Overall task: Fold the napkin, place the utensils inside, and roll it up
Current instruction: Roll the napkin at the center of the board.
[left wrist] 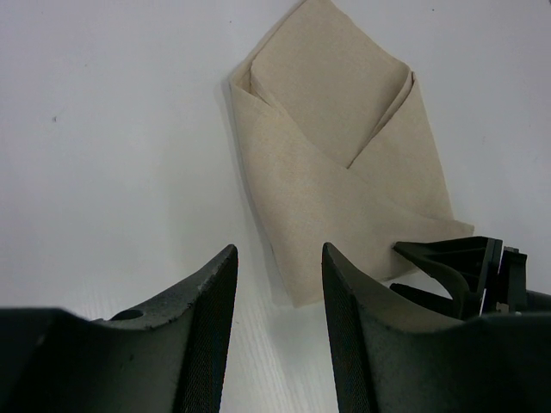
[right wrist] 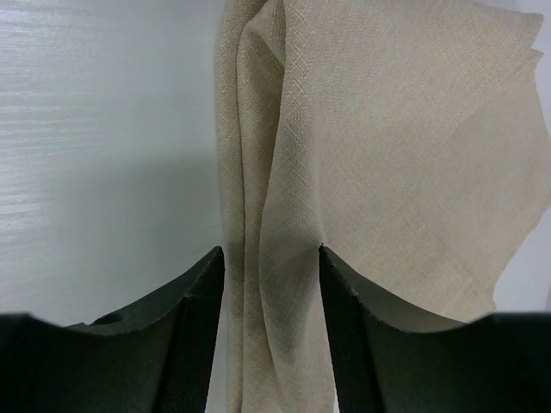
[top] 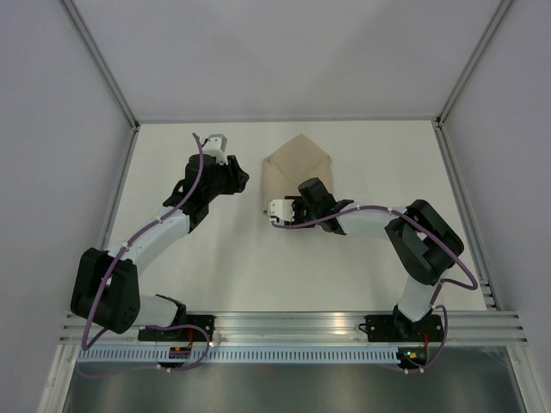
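Right claw (right wrist: 269, 249) low at napkin (top: 299, 162) near-left edge. Jaws apart, straddling raised pleat of cloth, which sits loose between them, not clenched. Likely lined up to pinch edge for next fold or roll. Left claw (left wrist: 277, 254) released, empty, hovering over bare bench (top: 362, 275) left of napkin, out of way. Napkin mid-bench, far side: tan, soft weave, folded to envelope, two flaps crossing, point away from me. Fork not seen anywhere; maybe inside, can't tell.
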### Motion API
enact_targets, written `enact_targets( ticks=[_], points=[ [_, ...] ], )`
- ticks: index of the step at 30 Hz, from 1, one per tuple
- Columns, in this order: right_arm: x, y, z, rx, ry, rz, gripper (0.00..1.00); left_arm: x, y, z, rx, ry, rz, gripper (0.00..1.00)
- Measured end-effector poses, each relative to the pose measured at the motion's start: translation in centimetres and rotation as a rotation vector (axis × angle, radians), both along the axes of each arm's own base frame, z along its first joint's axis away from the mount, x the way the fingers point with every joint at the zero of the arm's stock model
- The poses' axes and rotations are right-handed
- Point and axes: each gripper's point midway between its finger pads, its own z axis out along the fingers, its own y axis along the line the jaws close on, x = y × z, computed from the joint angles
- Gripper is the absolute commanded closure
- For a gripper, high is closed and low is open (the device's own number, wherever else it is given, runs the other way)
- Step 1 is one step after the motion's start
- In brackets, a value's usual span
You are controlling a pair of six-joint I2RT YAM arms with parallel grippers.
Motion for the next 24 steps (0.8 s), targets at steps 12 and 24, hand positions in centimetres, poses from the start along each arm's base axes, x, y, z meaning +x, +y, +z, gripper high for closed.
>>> enact_targets(
  ticks=[12,24],
  points=[
    [1.6,1.7,6.2,0.003,0.006,0.02,0.4,-0.2,-0.4,0.1,-0.004,-0.001,-0.027,0.5],
    [-0.5,0.0,2.2,-0.046,0.114,0.005,0.34,-0.1,-0.7,0.5,-0.017,-0.017,-0.043,0.5]
  ],
)
